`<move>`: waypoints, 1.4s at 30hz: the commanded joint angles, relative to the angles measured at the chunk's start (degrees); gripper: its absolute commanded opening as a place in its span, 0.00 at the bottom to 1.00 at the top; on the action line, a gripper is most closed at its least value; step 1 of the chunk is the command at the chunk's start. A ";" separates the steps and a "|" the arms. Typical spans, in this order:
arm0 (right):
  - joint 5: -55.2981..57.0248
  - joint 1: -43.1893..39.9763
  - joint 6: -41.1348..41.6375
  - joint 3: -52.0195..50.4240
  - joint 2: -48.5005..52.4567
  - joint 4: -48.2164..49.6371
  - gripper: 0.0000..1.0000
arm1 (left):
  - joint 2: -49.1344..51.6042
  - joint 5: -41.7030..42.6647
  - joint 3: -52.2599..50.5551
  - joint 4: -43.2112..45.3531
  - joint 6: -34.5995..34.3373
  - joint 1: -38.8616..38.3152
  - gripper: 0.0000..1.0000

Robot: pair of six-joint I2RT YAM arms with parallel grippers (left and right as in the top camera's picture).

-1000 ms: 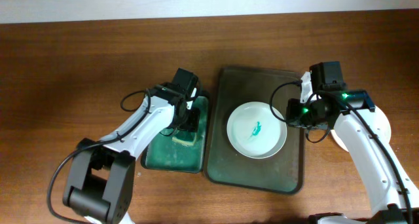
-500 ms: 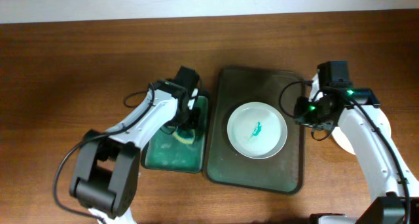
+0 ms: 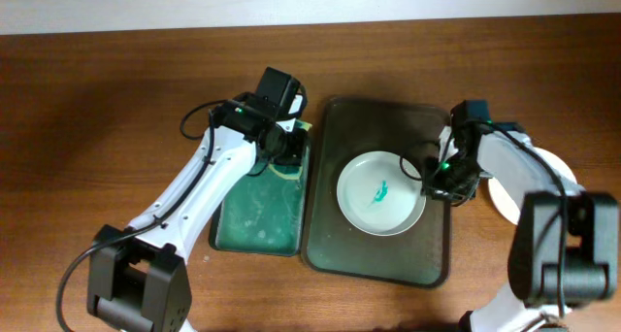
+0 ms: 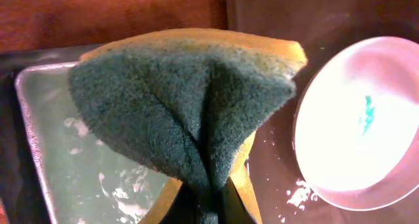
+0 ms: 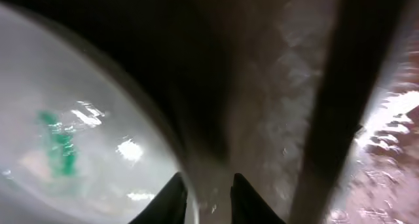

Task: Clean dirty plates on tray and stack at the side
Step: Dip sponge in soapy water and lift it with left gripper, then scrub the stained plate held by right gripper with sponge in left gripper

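Observation:
A white plate (image 3: pixel 380 191) with a green smear lies on the dark tray (image 3: pixel 378 259). My left gripper (image 3: pixel 283 146) hangs over the far end of the green basin (image 3: pixel 254 220), beside the dark tray's left edge. It is shut on a folded sponge (image 4: pixel 177 99), green scouring side outward, with the yellow foam showing at the top edge. My right gripper (image 3: pixel 434 182) is low at the plate's right rim. In the right wrist view its fingers (image 5: pixel 171 198) stand a little apart, astride the plate's rim (image 5: pixel 157 129), with bare tray (image 5: pixel 262 119) showing in the gap.
The green basin (image 4: pixel 59 158) holds soapy water with foam patches. A second white plate (image 3: pixel 558 169) lies on the wood table to the right of the tray, partly under my right arm. Foam flecks sit on the dark tray (image 4: pixel 298 194) by the plate (image 4: pixel 357 139).
My left gripper shut on the sponge in the basin and lifted it toward the basin's far end. My right gripper came down to the plate's right rim.

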 commanded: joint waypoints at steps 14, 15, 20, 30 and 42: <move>-2.43 0.31 -2.58 -0.57 3.74 1.49 0.08 | 9.84 13.20 0.44 13.86 -5.81 -12.94 0.00; -2.45 0.33 -2.58 -0.57 3.74 1.46 0.09 | 11.67 16.87 0.44 15.96 -5.81 -13.84 0.00; -2.49 0.33 -2.56 -0.57 3.74 1.46 0.09 | 21.55 29.73 0.44 24.41 -11.10 -16.57 0.00; -2.67 0.33 -2.56 -0.57 3.74 1.38 0.08 | 26.84 8.90 4.57 12.94 -13.09 -12.35 0.00; -2.64 0.33 -2.58 -0.57 3.74 1.46 0.09 | 28.17 2.99 13.22 6.14 -7.58 -13.09 0.00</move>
